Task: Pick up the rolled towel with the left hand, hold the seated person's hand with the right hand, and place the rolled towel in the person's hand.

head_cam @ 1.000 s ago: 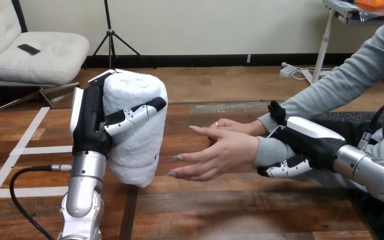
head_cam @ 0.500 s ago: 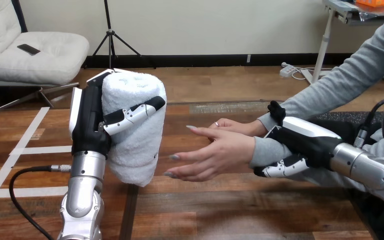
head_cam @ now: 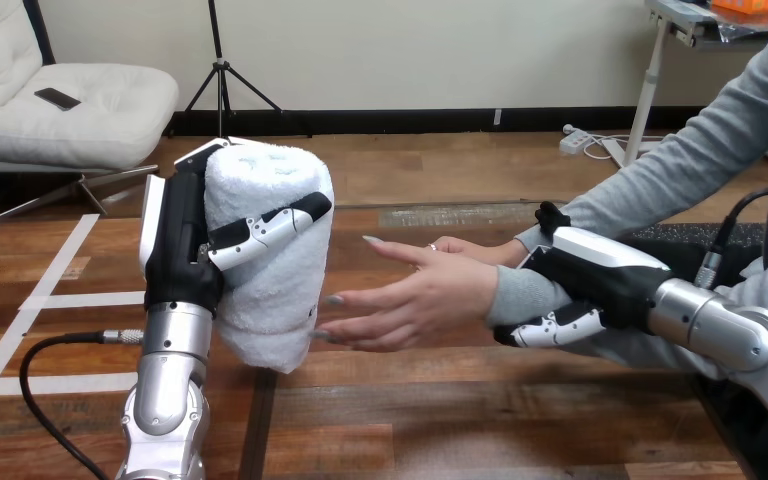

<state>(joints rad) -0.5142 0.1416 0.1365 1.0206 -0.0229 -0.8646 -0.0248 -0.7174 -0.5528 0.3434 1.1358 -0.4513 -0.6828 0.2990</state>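
A white rolled towel (head_cam: pixel 275 270) stands upright above the table at centre left, with my left hand (head_cam: pixel 185 250) shut on it, the thumb lying across its front. The person's hand (head_cam: pixel 415 300) reaches from the right, palm toward the towel, its fingertips touching or nearly touching the towel's lower right side. My right hand (head_cam: pixel 585 285) is curled round the grey-sleeved wrist of that hand, a thumb below and fingers (head_cam: pixel 550 330) above. The person's second hand (head_cam: pixel 465 250) rests behind the first.
The wooden table (head_cam: pixel 440 420) spreads below both arms. White tape lines (head_cam: pixel 50 300) cross its left part. A black cable (head_cam: pixel 45 385) loops beside my left forearm.
My right hand has moved left with the person's wrist in it, bringing the person's fingertips up to the towel. The left hand and towel have stayed put.
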